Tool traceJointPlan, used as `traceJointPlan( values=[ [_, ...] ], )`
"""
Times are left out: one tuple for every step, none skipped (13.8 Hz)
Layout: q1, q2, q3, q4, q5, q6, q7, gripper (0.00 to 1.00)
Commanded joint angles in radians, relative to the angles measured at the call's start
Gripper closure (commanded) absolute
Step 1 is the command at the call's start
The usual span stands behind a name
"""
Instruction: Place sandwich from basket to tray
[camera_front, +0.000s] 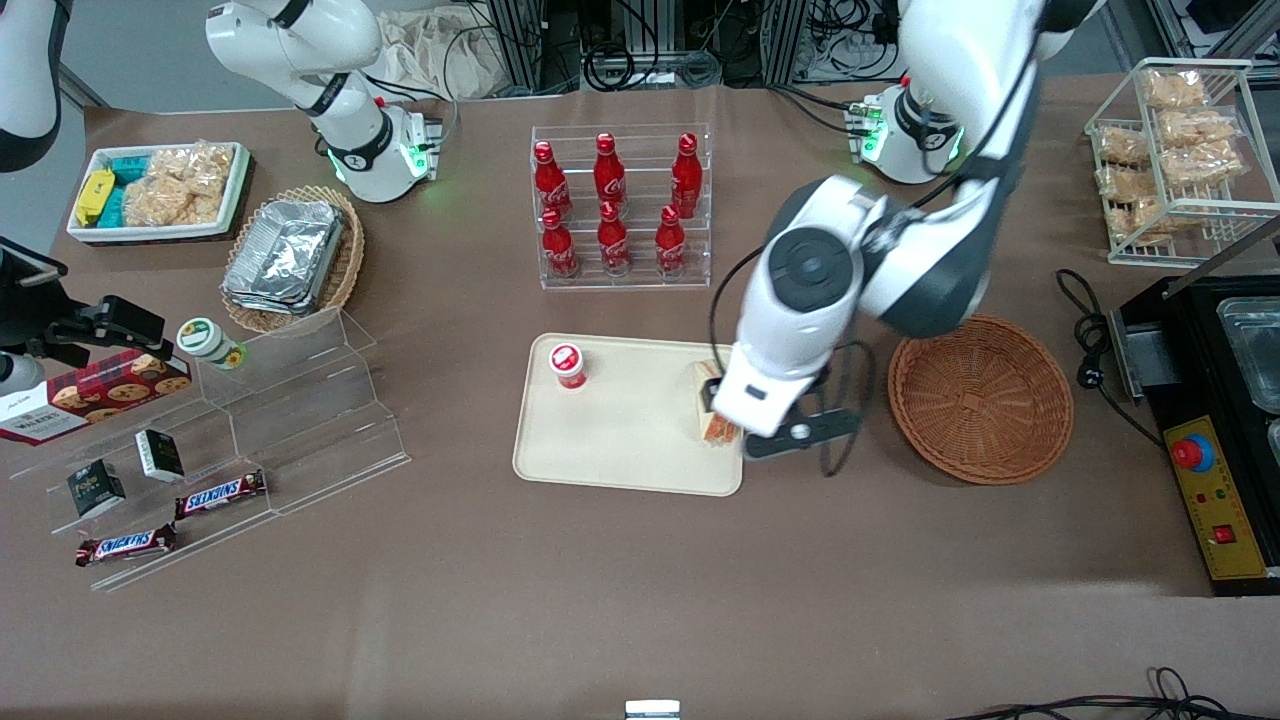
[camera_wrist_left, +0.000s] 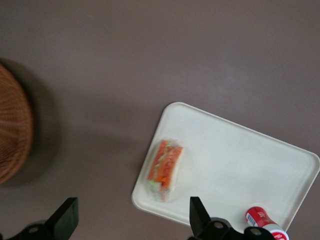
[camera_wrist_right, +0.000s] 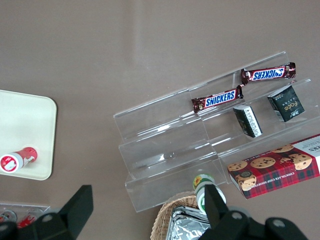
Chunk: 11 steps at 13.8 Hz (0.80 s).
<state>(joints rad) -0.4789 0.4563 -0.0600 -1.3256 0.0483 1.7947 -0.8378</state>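
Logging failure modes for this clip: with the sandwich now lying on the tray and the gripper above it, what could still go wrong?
The sandwich lies close to the tray's edge, toward the basket, so a nudge might push it over the rim.

The gripper hangs open well above it; a careless descent could let a fingertip clip the bread.

A small red-capped bottle stands upright on the tray too and may tip over if the tray is jolted.

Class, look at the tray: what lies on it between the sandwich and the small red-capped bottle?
Nothing. In the left wrist view, the tray is bare between the sandwich and the bottle. The open gripper hovers above the sandwich.
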Motion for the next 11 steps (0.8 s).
traceJointPlan(
  values=[
    [0.066, -0.12, -0.007, -0.061, 0.015, -0.061, -0.007, 0.0],
    [0.1, -0.155, -0.007, -0.07, 0.013, -0.083, 0.003, 0.0],
    [0.136, -0.189, -0.009, -0.081, 0.013, -0.103, 0.04, 0.0],
    [0.158, -0.22, -0.008, -0.092, 0.013, -0.129, 0.09, 0.0],
    [0.189, -0.247, -0.007, -0.101, 0.013, -0.152, 0.138, 0.0],
    [0.233, -0.272, -0.009, -0.115, 0.012, -0.169, 0.188, 0.0],
    [0.264, -0.296, -0.009, -0.127, 0.005, -0.175, 0.239, 0.0],
    [0.295, -0.318, -0.009, -0.139, -0.001, -0.189, 0.294, 0.0],
    [0.331, -0.338, -0.009, -0.15, -0.005, -0.208, 0.353, 0.0],
    [0.354, -0.362, -0.009, -0.165, -0.008, -0.216, 0.405, 0.0],
    [0.373, -0.385, -0.008, -0.184, -0.008, -0.218, 0.452, 0.0]
  ],
)
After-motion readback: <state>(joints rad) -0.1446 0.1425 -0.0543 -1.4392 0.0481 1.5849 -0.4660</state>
